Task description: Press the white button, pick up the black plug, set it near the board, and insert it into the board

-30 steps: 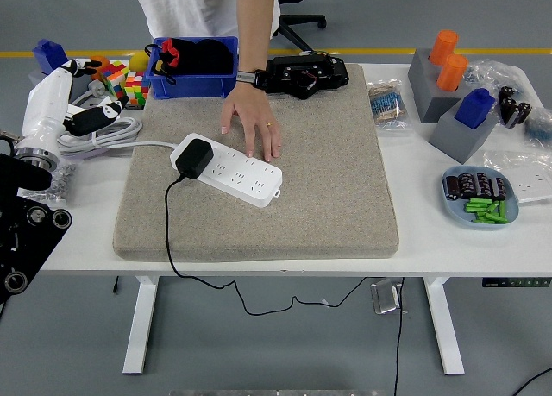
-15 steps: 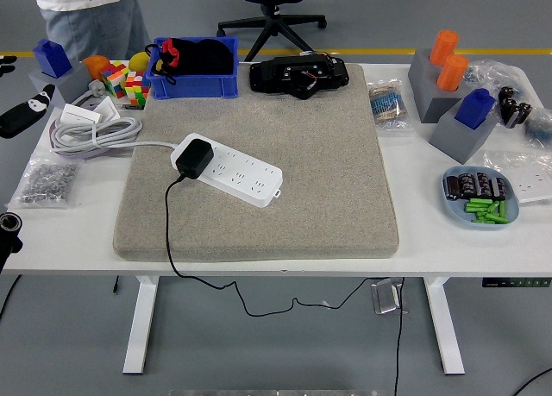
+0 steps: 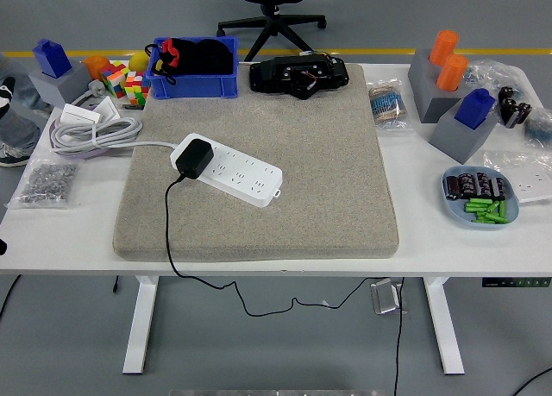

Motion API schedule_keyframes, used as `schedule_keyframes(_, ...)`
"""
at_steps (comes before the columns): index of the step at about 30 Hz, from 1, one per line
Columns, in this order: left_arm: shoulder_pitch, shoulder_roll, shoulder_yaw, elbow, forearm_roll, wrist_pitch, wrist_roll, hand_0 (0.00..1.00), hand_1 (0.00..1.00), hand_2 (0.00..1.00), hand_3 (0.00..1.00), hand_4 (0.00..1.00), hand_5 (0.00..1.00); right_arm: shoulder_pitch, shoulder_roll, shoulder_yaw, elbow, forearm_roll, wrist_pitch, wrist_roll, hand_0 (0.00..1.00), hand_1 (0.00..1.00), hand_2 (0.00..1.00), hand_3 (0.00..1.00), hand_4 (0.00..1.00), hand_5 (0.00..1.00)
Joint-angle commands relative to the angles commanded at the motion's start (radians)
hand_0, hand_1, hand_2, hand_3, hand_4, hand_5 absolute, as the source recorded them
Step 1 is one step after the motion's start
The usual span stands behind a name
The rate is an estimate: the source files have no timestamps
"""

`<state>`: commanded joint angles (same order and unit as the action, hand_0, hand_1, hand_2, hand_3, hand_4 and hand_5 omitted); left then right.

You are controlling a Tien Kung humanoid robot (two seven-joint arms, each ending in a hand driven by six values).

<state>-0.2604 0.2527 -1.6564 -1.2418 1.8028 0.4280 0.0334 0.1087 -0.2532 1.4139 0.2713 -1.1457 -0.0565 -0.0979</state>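
A white power strip (image 3: 235,172) lies at an angle on the grey felt mat (image 3: 328,189), left of the mat's middle. A black plug (image 3: 195,157) sits in the strip's left end, and its black cable (image 3: 169,232) runs down over the mat's front edge and under the table. I cannot make out a white button on the strip at this size. Only a fingertip of my left hand shows in the head view.
A blue bin (image 3: 193,67) and a black device (image 3: 298,74) stand at the mat's far edge. Coiled white cable (image 3: 93,128), cubes and a bag of screws (image 3: 45,182) lie at left. Grey blocks (image 3: 455,111) and a blue dish (image 3: 479,198) sit at right.
A person's hand that rested on the strip has withdrawn, and the person has mostly left the picture at the upper left. My left arm has dropped almost out of view at the left edge.
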Motion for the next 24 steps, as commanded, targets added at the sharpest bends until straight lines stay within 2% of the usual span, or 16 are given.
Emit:
schedule_keyframes(6,0.000,0.011,0.020,0.003,-0.005,-0.002,0.003,0.805,0.815,0.748,0.726,0.811,0.336,0.009,-0.012,-0.031,0.002,0.009,0.001,-0.002,0.758,0.641,0.650,0.612,0.638,0.392)
schedule_keyframes(10,0.021,0.000,0.013,-0.005,-0.006,-0.004,0.003,0.805,0.815,0.748,0.726,0.811,0.336,-0.010,-0.013,-0.015,0.009,0.005,0.003,-0.002,0.758,0.641,0.650,0.612,0.638,0.392)
schedule_keyframes(24,0.030,-0.004,0.014,-0.024,-0.016,-0.018,0.009,0.807,0.810,0.744,0.726,0.793,0.318,-0.016,-0.008,0.004,0.007,0.000,0.005,-0.004,0.762,0.647,0.653,0.615,0.649,0.406)
